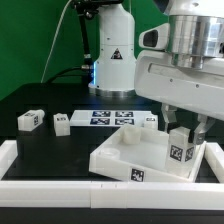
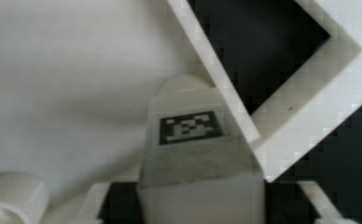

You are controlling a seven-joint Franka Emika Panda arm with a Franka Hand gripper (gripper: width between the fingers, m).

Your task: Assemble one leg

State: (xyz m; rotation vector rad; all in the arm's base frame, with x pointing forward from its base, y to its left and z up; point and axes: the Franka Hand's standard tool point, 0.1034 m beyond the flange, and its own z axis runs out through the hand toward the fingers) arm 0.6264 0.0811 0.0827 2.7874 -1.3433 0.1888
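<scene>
White tagged leg (image 1: pixel 180 152) clamped in the gripper (image 1: pixel 184 128) over the tabletop (image 1: pixel 118 155); no legible writing.

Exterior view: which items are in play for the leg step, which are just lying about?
In play: small white tagged plastic leg held in the tool; large white square tray-like tabletop.
Lying about: three spare white legs; flat white marker board.

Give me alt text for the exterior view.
The gripper holds a leg upright over the white tabletop, near its corner at the exterior view's right. Three more legs and the marker board lie behind on the black table.
</scene>
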